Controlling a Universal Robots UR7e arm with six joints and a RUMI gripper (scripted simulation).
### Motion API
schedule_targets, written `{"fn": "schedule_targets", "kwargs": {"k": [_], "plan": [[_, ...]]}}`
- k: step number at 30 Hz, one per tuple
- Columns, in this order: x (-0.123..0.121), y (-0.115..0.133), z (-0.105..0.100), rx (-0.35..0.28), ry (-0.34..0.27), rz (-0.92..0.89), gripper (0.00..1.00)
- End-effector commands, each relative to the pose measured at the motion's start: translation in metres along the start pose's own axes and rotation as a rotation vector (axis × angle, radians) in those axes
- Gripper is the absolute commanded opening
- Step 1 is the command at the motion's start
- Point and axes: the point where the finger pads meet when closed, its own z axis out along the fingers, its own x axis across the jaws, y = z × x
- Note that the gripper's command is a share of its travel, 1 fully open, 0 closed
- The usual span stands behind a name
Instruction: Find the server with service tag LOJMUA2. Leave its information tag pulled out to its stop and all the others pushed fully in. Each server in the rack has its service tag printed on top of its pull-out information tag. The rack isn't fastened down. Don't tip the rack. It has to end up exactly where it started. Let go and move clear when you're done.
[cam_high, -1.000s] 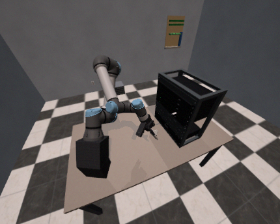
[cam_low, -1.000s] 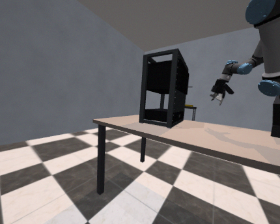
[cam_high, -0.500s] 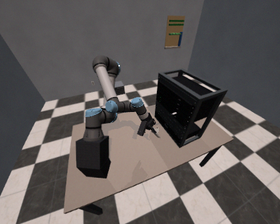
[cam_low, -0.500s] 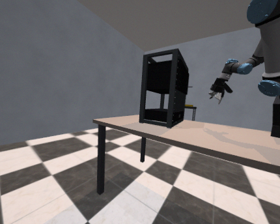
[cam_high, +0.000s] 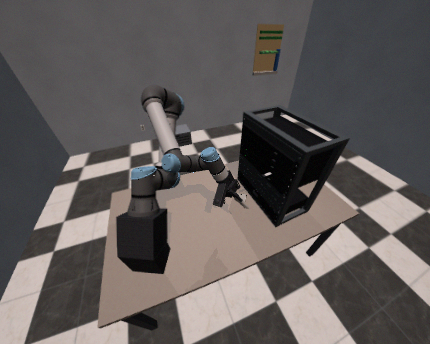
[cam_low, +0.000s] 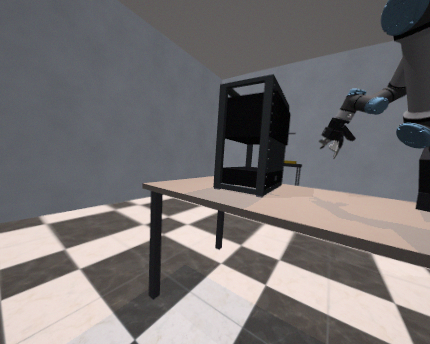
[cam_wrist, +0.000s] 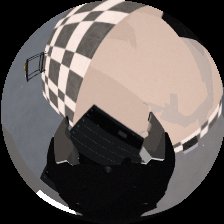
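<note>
Black metal makes up the rack (cam_high: 290, 212), which stands upright on the tan surface (cam_high: 210, 260). My hand (cam_high: 235, 192) hangs above the surface just in front of the rack's face, apart from it, fingers spread wide and gripping nothing. One pale tag (cam_high: 268, 174) juts slightly from a server midway up the rack.

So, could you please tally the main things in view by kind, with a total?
Robot arms: 1, its open, empty gripper short of the rack
Server racks: 1
Tables: 1
Wall posters: 1
Total: 4
</note>
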Motion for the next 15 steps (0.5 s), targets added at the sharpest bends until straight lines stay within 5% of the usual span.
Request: {"fn": "schedule_targets", "kwargs": {"k": [1, 15], "plan": [[-0.006, 0.004, -0.004, -0.004, -0.024, -0.026, 1.00], [-0.018, 0.013, -0.011, -0.010, -0.073, -0.081, 1.00]]}}
